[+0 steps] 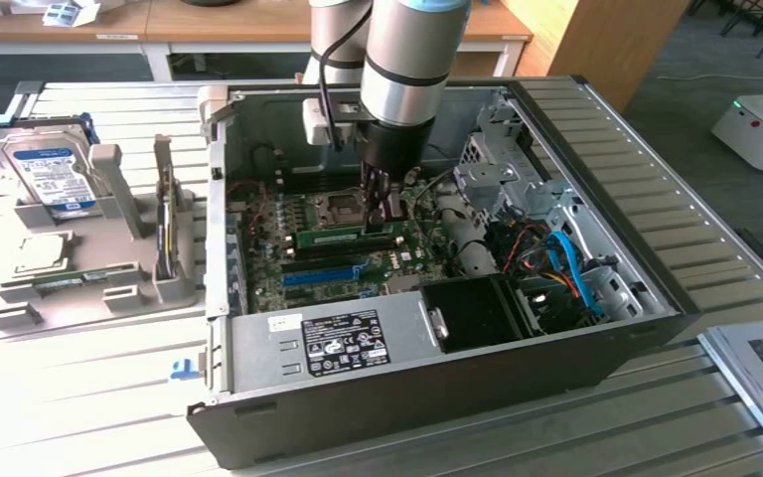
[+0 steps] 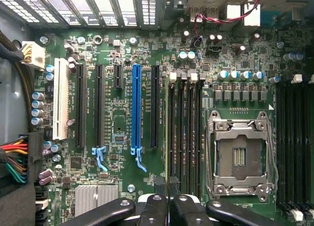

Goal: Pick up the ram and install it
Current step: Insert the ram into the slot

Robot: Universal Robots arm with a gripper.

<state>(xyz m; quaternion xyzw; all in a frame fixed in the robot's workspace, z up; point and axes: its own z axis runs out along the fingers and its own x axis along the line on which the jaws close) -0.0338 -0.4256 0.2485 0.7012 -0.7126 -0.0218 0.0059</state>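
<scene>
Exterior view: inside the open case (image 1: 594,129) on the bench (image 1: 90,397), my fingers (image 1: 381,204) are clamped on the ram (image 1: 335,237), which stands on edge on the board (image 1: 289,268) beside the socket (image 1: 342,207); seating it well, I judge, wants it upright, in line and pressed evenly. The white label (image 1: 342,343) on the power supply (image 1: 255,360) is too small to read. Wrist view: the ram's (image 2: 167,128) thin green edge runs between my pinched fingers (image 2: 159,186); the board's (image 2: 120,106) print is unreadable.

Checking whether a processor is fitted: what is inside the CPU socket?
The CPU socket holds no chip: its bare middle shows through the metal frame. The frame's bars cover the socket's edges, so nothing there can be seen.
</scene>
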